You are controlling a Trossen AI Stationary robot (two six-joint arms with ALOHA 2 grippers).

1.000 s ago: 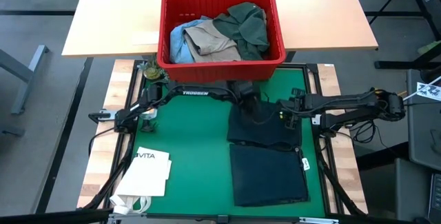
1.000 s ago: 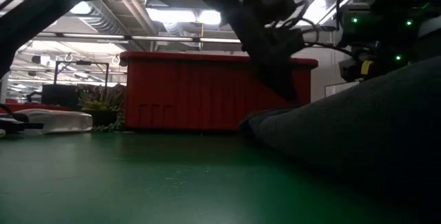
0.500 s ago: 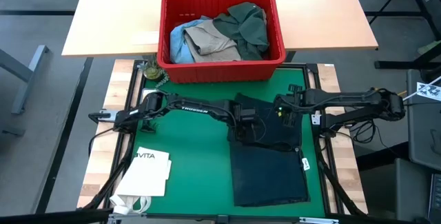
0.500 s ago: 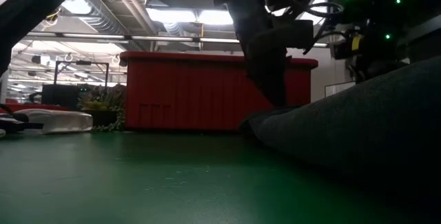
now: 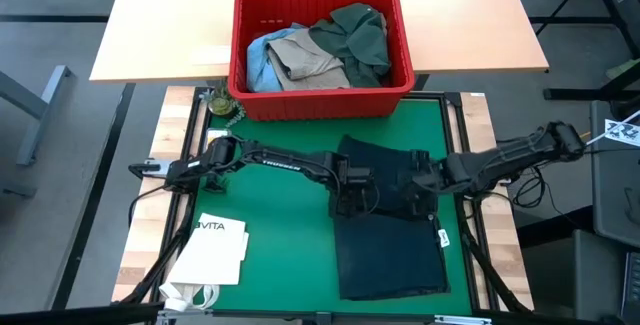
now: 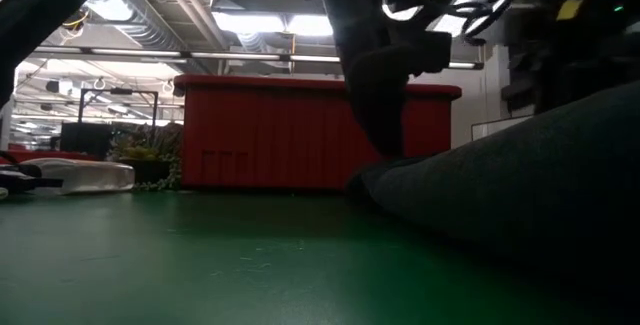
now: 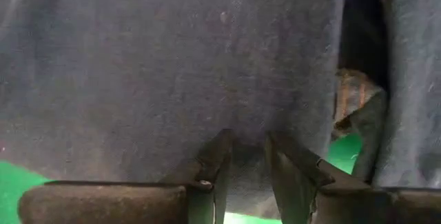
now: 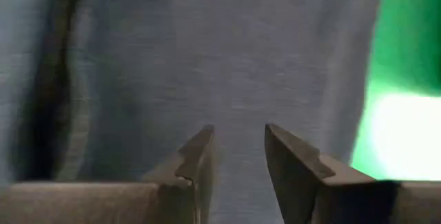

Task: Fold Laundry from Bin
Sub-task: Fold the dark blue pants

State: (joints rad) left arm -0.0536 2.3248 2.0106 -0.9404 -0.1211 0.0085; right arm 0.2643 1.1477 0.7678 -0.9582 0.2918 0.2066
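Observation:
Dark navy-grey trousers (image 5: 390, 245) lie folded on the right half of the green mat (image 5: 280, 225). In the low view they form a mound (image 6: 520, 185). My left gripper (image 5: 350, 181) and my right gripper (image 5: 425, 178) stand side by side over the trousers' far half, each open and holding nothing. The red bin (image 5: 320, 103) sits beyond the mat's far edge. It holds a dark green shirt (image 5: 355, 30), a khaki garment (image 5: 305, 57) and a light blue one (image 5: 258, 60). My left gripper is open over the trousers' cloth (image 7: 248, 131), on the left side of the far half. It comes from above, pointing steeply down. The cloth around it rests on the mat. My right gripper is open over the trousers' cloth (image 8: 238, 124), on the right side of the far half. It points steeply down from above. The picture is blurred.
A white paper bag printed VITA (image 5: 215, 250) lies on the mat's near left. A small plant-like object (image 5: 222, 103) stands by the bin's left front corner. The bin rests on a light wooden tabletop (image 5: 160, 25). Bare mat stretches left of the trousers.
My left gripper has swung toward the table's near edge and tipped more steeply down over the trousers. My right gripper has moved toward the near edge and a little to the right, rising slightly, mostly in the last half second.

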